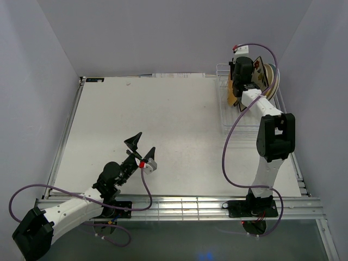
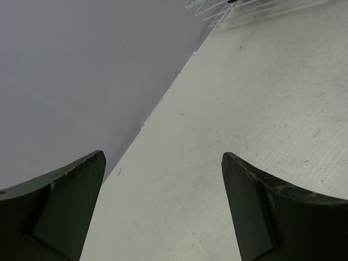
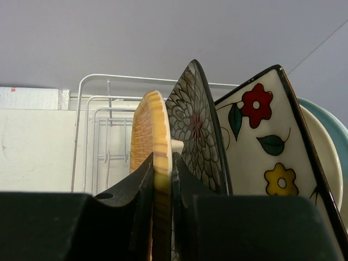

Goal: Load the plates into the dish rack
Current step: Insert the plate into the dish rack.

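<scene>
The white wire dish rack [image 1: 224, 111] stands at the table's far right; it also shows in the right wrist view [image 3: 92, 109]. My right gripper [image 3: 162, 163] is shut on the rim of the orange-yellow plate [image 3: 149, 130] and holds it upright inside the rack. Behind it stand the black floral plate [image 3: 196, 130], the flowered cream plate [image 3: 266, 136] and a teal-rimmed plate [image 3: 329, 136]. In the top view the right gripper [image 1: 241, 81] is over the rack, with plates [image 1: 267, 76] beside it. My left gripper [image 1: 142, 145] is open and empty over the near-left table; its fingers [image 2: 65, 206] frame bare table.
Grey walls enclose the white table [image 1: 163, 125] on three sides. A metal rail [image 1: 185, 205] runs along the near edge. Purple cables loop from both arms. The rack's corner [image 2: 217, 11] shows far off in the left wrist view.
</scene>
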`<state>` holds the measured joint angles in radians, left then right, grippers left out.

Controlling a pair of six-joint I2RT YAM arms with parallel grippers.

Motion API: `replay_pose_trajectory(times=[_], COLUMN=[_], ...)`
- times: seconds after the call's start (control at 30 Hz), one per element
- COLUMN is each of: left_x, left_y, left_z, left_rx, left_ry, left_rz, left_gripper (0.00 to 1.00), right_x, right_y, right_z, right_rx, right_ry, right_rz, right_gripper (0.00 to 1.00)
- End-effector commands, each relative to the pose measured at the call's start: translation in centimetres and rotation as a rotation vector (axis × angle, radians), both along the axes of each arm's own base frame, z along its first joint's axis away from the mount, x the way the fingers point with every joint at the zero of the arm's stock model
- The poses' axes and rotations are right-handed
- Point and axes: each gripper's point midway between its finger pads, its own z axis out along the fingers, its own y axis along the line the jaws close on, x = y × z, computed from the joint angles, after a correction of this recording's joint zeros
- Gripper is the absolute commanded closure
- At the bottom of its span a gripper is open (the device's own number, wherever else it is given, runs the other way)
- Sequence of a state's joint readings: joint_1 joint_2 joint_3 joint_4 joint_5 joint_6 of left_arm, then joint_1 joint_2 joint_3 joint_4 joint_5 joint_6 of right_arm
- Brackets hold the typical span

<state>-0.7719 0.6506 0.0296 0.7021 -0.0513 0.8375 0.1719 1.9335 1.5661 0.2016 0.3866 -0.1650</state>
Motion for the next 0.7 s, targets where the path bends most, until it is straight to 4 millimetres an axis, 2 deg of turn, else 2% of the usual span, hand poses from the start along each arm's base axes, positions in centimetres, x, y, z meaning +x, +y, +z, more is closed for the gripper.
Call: replay_pose_trajectory(times=[0.0,0.17,0.2,0.23,0.27,0.37,0.43,0.57,0.6,0.63,0.67], left_x=[-0.8,-0.8,-0.8,-0.8,-0.7,-0.8,-0.7,-0.8,-0.8,-0.8,-0.7], left_y=[0.6,0.6,0.6,0.5,0.6,0.6,0.6,0.6,0.6,0.6,0.6], left_z=[-4.0,-4.1,-4.1,-4.0,-4.1,-4.1,-4.2,-4.1,-4.1,-4.1,-4.1], left_rx=[0.055,0.059,0.06,0.059,0.06,0.062,0.064,0.062,0.062,0.061,0.061], left_ry=[0.058,0.06,0.059,0.058,0.059,0.059,0.061,0.059,0.059,0.058,0.058], left_rz=[-0.005,-0.006,-0.005,-0.006,-0.003,-0.005,-0.003,-0.005,-0.005,-0.005,-0.003], left_gripper=[0.02,0.02,0.02,0.02,0.02,0.02,0.02,0.02,0.02,0.02,0.02], right_x=[1.4,2.6,2.8,3.2,3.4,3.8,3.8,3.5,3.5,3.3,3.2], right_y=[0.0,-0.1,-0.1,0.0,-0.1,-0.1,0.0,-0.1,-0.2,-0.4,-0.5], right_z=[2.7,2.0,2.5,1.8,1.7,1.2,1.0,1.2,1.1,1.4,1.4], right_rx=[0.032,0.035,0.039,0.039,0.039,0.043,0.054,0.066,0.068,0.068,0.079], right_ry=[-0.067,-0.056,-0.058,-0.043,-0.039,-0.027,-0.024,-0.026,-0.023,-0.029,-0.03], right_rz=[0.004,0.013,0.015,0.018,0.014,0.016,0.02,0.021,0.019,0.01,-0.001], right_gripper=[0.83,0.81,0.8,0.79,0.73,0.62,0.61,0.73,0.72,0.67,0.51])
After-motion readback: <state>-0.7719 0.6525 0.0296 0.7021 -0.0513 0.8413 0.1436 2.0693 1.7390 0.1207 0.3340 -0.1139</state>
